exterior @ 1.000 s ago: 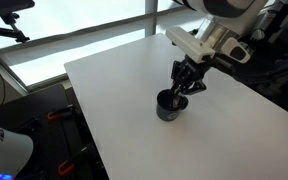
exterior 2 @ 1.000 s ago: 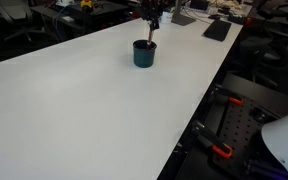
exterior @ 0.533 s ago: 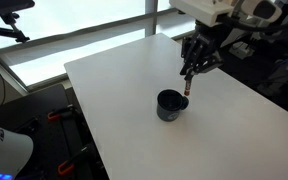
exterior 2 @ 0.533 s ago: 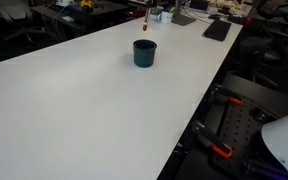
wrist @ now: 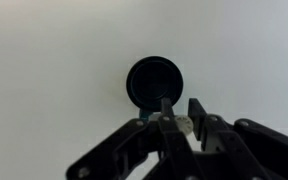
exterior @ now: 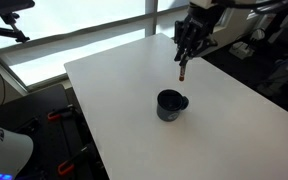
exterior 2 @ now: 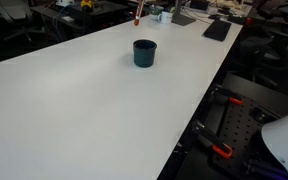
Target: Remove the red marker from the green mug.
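Observation:
The green mug (exterior: 170, 104) stands upright on the white table; it also shows in an exterior view (exterior 2: 144, 53) and from above in the wrist view (wrist: 154, 82). My gripper (exterior: 187, 50) hangs well above the table, up and behind the mug, shut on the red marker (exterior: 184, 69), which hangs down from the fingers. In an exterior view only the marker (exterior 2: 138, 12) shows at the top edge. In the wrist view the fingers (wrist: 180, 120) are closed on the marker's pale end (wrist: 182, 125). The marker is clear of the mug.
The white table (exterior: 124, 90) ends near black equipment and a red-handled tool at its lower side (exterior 2: 224, 152). Dark items lie at the far end (exterior 2: 216, 30). Windows run behind the table (exterior: 74, 20).
The gripper rose from the mug's rim with the red marker in it and moved up and away; the marker came out of the mug. The mug stayed put.

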Action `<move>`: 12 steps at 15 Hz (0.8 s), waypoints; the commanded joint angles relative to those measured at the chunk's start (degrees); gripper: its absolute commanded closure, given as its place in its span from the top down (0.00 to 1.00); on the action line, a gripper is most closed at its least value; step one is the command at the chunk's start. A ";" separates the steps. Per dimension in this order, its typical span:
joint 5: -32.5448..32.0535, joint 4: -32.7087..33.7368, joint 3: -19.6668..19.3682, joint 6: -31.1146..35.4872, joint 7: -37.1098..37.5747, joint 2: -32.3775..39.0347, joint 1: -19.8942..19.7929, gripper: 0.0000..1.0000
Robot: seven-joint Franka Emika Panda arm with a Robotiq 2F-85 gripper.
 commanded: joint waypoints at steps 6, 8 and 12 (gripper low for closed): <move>5.84 0.02 3.79 -2.19 -12.02 2.93 0.93 0.06; 4.81 0.53 3.82 -2.49 -10.72 4.92 1.46 0.06; 4.36 1.38 3.71 -3.56 -9.87 9.41 1.64 0.06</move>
